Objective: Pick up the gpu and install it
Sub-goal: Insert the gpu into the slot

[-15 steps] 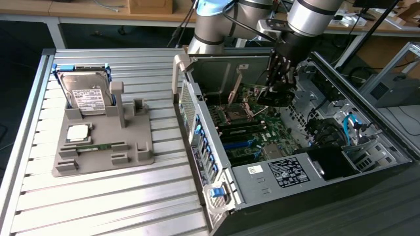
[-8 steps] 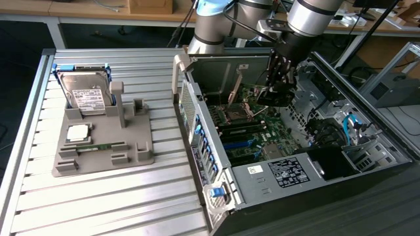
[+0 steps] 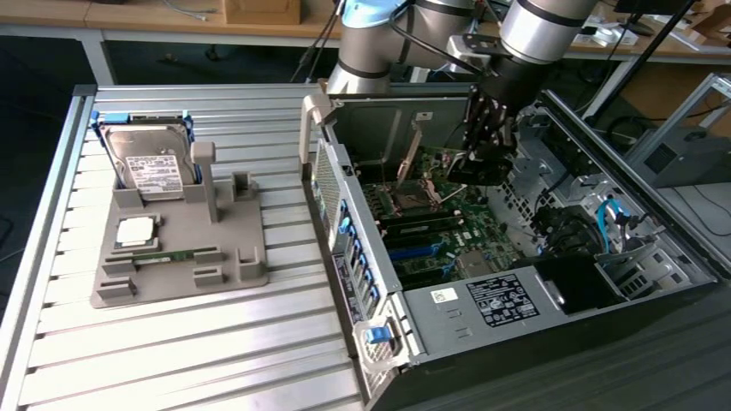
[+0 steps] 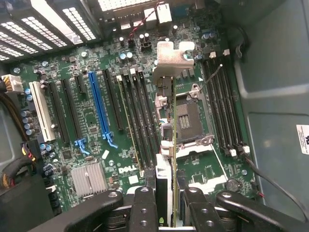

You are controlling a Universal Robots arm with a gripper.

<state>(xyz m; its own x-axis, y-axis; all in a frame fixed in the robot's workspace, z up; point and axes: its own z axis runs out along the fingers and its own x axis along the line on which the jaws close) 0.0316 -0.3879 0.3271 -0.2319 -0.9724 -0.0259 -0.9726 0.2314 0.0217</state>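
**Item:** gpu (image 4: 172, 125), edge-on.
**Holder:** my gripper (image 4: 166, 208), jaws closed on the card.
**Location:** inside the case (image 3: 389, 120), upper right of centre in the exterior view. It hangs above the motherboard (image 4: 91, 121), near the CPU socket (image 4: 186, 121) and apart from the blue slot (image 4: 99, 106).
**Hazards, as I judge:**
- A descent off-line would strike the socket or memory slots.
- The bracket (image 4: 174, 58) could snag the case wall.
- My narrow grip could let the card tilt.

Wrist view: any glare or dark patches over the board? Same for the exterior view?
Wrist view: vent grille blows out white, motherboard evenly lit, corner by the cables dark. Exterior view: slatted table shines pale, case interior shaded around the gpu.
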